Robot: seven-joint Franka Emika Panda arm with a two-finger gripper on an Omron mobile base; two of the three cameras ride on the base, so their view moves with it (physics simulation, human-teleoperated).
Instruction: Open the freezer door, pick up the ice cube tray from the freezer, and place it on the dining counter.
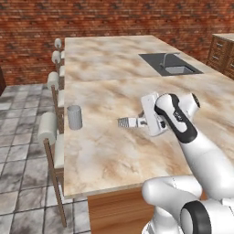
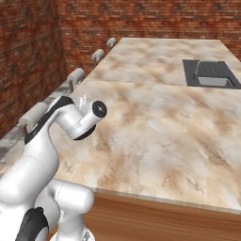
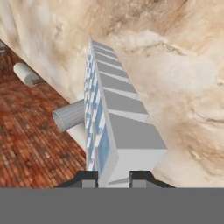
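The claw (image 3: 113, 177) is clamped on one end of the white, blue-cubed ice cube tray (image 3: 109, 118), held edgewise over the beige marbled counter (image 1: 109, 155) for set-down, grey cylindrical cup (image 1: 74, 117) at nine o'clock.

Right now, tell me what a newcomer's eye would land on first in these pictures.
First, the tray, clamped on edge in the tool and held out over the beige counter in the hand view. Next, the white arm reaching across that counter. Then the grey cup standing near the counter's left edge, by the stools, and the sink set in at the far right.
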